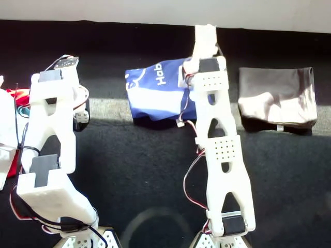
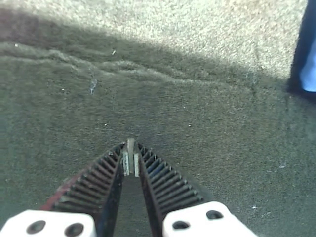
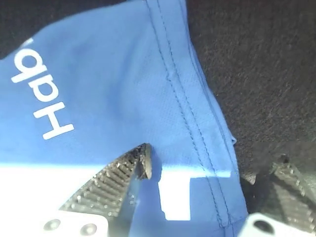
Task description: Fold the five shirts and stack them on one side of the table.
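Now we are straddling the blue shirt (image 1: 155, 98), upper centre, right gripper (image 3: 213, 160) wide, left gripper (image 2: 131, 148) closed; a shallow bite could unfold it.

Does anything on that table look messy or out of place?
Nothing looks damaged, but the shirts lie apart, not stacked: the blue shirt sits crooked in the middle, the grey shirt lies to one side, and red and white clothes are bunched at the opposite edge.

White arms (image 1: 222, 155), black motors (image 1: 234, 225), red-black cables (image 1: 187, 182), ribbed dark hand (image 2: 131, 157)
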`<state>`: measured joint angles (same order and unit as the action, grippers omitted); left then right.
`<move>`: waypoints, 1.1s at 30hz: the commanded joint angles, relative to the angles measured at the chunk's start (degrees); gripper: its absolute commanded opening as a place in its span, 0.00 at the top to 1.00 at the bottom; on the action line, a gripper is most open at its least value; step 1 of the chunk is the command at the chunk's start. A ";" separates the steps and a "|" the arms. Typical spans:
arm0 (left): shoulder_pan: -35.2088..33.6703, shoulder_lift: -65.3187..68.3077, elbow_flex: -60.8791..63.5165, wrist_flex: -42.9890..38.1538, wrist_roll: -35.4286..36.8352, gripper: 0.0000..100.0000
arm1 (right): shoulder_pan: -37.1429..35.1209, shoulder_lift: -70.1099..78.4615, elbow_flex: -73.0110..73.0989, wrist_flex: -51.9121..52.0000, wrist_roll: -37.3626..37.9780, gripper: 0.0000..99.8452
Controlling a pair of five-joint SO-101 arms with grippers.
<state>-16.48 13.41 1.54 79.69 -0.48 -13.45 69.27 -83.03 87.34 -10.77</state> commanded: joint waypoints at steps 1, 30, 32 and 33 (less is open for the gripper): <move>-0.66 -2.95 -0.22 -0.53 0.00 0.99 | -1.19 0.84 1.71 -0.84 -0.44 0.63; -0.57 -3.30 -0.31 -0.44 0.00 0.99 | 3.21 -8.84 -11.12 13.93 10.90 0.99; -0.57 -3.30 -0.31 -0.44 0.00 0.99 | 3.56 -14.81 -6.37 13.93 10.90 0.99; -0.66 -3.47 -0.31 -0.35 0.00 0.99 | 3.65 -18.24 -3.21 13.93 11.08 0.99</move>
<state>-16.48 13.41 1.54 79.69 -0.48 -11.08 63.47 -90.95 100.62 -0.40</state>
